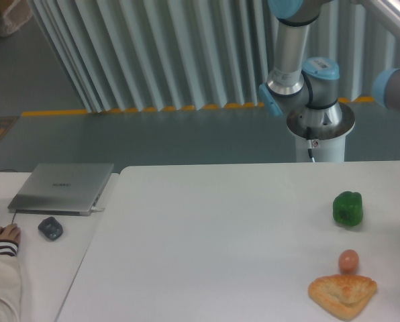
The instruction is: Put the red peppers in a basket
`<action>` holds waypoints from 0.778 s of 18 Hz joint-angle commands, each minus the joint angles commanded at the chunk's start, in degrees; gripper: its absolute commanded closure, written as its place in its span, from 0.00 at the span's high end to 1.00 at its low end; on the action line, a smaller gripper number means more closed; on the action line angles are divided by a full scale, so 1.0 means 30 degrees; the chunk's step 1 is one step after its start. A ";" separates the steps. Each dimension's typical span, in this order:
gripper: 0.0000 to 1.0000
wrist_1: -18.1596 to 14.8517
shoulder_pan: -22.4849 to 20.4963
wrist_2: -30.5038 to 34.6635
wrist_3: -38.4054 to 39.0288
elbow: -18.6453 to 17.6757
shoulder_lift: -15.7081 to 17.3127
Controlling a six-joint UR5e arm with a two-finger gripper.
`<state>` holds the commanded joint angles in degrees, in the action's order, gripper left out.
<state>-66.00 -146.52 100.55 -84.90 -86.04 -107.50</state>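
The white table carries three items at its right side: a green bell pepper, a small brown egg just in front of it, and a golden pastry next to the egg at the near edge. On the adjoining desk at left lie a closed grey laptop and a dark mouse; a person's hand rests near the mouse.

The robot arm rises from its pedestal behind the table and exits the frame at the top. The gripper is outside the view, so finger spacing cannot be determined and positions relative to the fingers cannot be stated. No red pepper or basket is visible.
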 joint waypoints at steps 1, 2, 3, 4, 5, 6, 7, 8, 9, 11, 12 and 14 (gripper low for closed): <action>1.00 -0.0059 0.0118 -0.0059 0.0000 -0.0147 0.0118; 1.00 -0.0147 0.0351 -0.0060 0.0029 -0.0351 0.0409; 1.00 -0.0351 0.0499 -0.0060 0.0029 -0.0440 0.0528; 1.00 -0.0788 0.0558 -0.0118 0.0058 -0.0470 0.0587; 1.00 -0.1488 0.0646 -0.0409 0.0116 -0.0471 0.0588; 1.00 -0.2191 0.0734 -0.0992 0.0117 -0.0500 0.0820; 1.00 -0.2865 0.0734 -0.1694 0.0146 -0.0616 0.1141; 1.00 -0.3481 0.0734 -0.2165 0.0146 -0.0704 0.1319; 1.00 -0.3981 0.0793 -0.2720 0.0146 -0.1024 0.1639; 1.00 -0.4073 0.1434 -0.3542 0.0292 -0.1610 0.2051; 1.00 -0.4131 0.1699 -0.3633 0.0380 -0.1729 0.2082; 1.00 -0.4540 0.2197 -0.3576 0.0410 -0.1760 0.2082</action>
<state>-79.62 -139.93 89.82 -83.67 -91.32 -101.25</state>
